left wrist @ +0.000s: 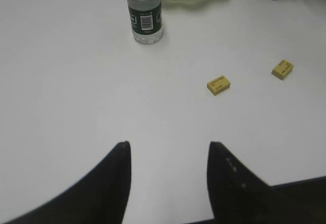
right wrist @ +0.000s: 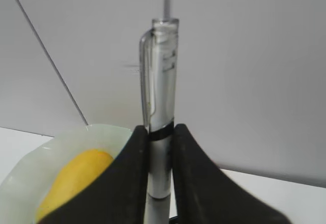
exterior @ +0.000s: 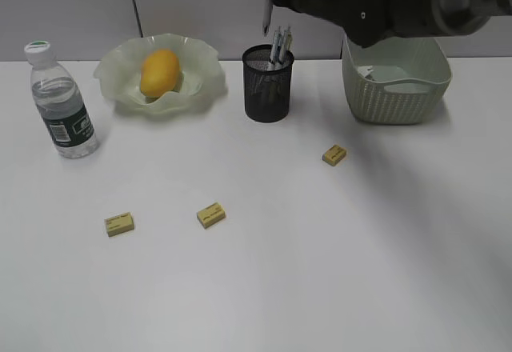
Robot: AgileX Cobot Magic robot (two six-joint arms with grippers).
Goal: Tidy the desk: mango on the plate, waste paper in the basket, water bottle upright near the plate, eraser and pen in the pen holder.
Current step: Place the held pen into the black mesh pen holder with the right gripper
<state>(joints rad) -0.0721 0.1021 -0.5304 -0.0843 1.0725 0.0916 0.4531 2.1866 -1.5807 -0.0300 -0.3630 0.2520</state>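
Right pincer (right wrist: 159,147) clamped on clear plastic pen (right wrist: 160,102), at 12 o'clock above black wire-mesh cylindrical pen holder (exterior: 268,84). Left pincer (left wrist: 169,150) parted, holding nothing, over white tabletop (left wrist: 76,96).

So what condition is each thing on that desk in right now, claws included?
Mango: lying on the plate.
Water bottle: upright, capped, left of the plate.
Pen holder: upright, pens inside.
Pen: held upright above the holder.
Basket: upright, contents unclear.
Three erasers: lying loose on the desk.
Right claw: shut on the pen.
Left claw: open, empty.
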